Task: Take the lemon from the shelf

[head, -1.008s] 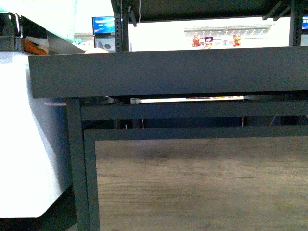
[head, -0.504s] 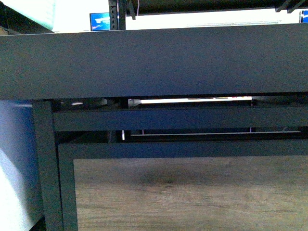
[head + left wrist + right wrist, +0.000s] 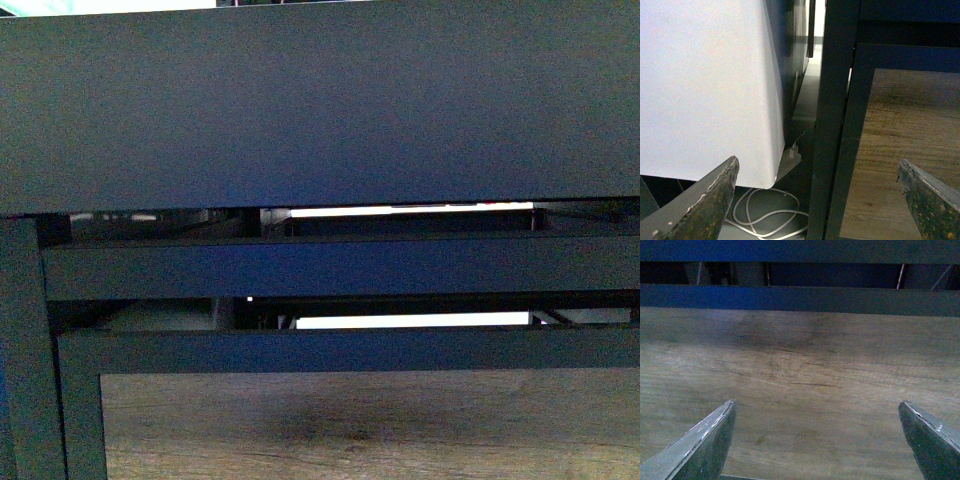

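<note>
Approach stage: shelf [image 3: 320, 110] tray edge at 12 o'clock, wood panel [image 3: 350, 425] at 6; lemon unseen (presumably atop tray); left tool [image 3: 816, 161], right tool [image 3: 817, 403] both spread, empty; next: raise, locate fruit.

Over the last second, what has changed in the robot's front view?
The tray edge of the shelf grew to fill the top, its upright slid left and the wood-grain panel dropped: the camera seems to have closed in. Nothing was grasped; left gripper and right gripper are open, empty.
</note>
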Tool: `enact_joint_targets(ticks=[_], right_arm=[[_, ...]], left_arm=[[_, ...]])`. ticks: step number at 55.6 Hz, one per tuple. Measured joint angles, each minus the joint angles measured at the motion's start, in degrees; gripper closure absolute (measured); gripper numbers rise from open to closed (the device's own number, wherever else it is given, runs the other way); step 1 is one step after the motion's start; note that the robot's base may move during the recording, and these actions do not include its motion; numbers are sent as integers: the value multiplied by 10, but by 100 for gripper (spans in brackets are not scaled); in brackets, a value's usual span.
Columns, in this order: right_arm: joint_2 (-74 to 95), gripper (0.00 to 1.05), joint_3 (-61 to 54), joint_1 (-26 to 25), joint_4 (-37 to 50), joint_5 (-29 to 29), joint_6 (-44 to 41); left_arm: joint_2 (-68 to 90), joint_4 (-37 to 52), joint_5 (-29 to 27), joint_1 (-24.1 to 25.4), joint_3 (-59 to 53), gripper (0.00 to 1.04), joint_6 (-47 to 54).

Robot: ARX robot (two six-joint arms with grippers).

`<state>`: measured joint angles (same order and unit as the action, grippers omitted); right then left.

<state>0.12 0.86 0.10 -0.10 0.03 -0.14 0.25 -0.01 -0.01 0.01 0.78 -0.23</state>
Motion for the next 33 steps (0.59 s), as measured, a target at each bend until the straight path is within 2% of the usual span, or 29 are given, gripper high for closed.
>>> enact_joint_targets(ticks=[33], right_arm=[[0,7,0,0,0,0,0]], left_arm=[[0,0,0,0,0,8,0]])
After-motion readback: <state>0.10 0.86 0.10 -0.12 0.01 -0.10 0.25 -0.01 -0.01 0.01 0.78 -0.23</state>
